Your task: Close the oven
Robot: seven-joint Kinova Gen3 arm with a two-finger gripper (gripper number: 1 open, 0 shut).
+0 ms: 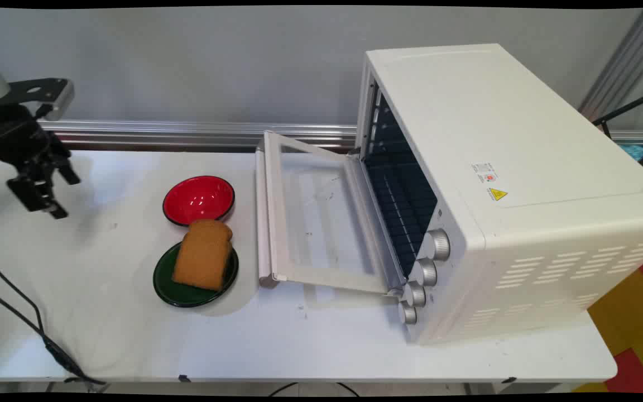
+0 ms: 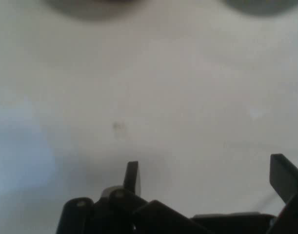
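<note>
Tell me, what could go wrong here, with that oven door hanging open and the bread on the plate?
1. The bread lies off-centre on the green plate, overhanging its far rim; a nudge might tip it onto the table or the red plate just behind.
2. The oven door lies open close beside both plates; a sideways sweep could strike it.
3. Black cables trail across the table's near left; the open hand, hanging above the table, might snag them.

A brown bread slice (image 1: 203, 254) lies on a green plate (image 1: 166, 282) beside a red plate (image 1: 198, 199) and a white oven (image 1: 522, 195).
</note>
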